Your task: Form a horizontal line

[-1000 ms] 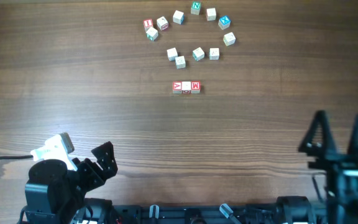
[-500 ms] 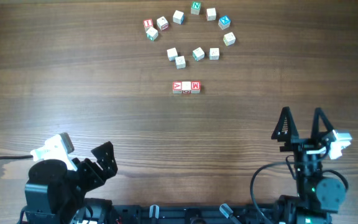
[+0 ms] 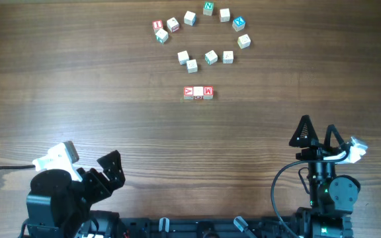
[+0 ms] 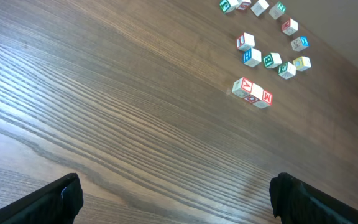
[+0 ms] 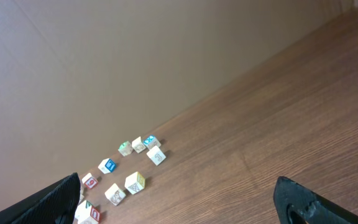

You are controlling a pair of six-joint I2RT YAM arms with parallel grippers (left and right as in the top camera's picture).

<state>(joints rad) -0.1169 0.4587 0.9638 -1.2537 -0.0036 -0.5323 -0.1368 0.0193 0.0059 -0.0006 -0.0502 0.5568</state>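
Note:
Three pale cubes with red printing stand touching in a left-to-right row (image 3: 198,92) at the table's middle: an "A"-like one on the left, a plain-topped one in the centre, an "M" on the right. The left wrist view shows the same row (image 4: 252,93) far ahead at the upper right. My left gripper (image 3: 96,173) (image 4: 176,200) hangs open near the front left corner, with nothing between its fingers. My right gripper (image 3: 318,135) (image 5: 179,198) is open and empty at the front right. Both are far from the row.
Several loose cubes with green, blue and red letters lie in a rough ring (image 3: 210,57) behind the row, also seen in the right wrist view (image 5: 134,182). The arms' black bases (image 3: 210,228) line the front edge.
The right arm has swung in from the right edge toward the left and settled at the front right, gripper still open. The left arm and the cubes have not moved.

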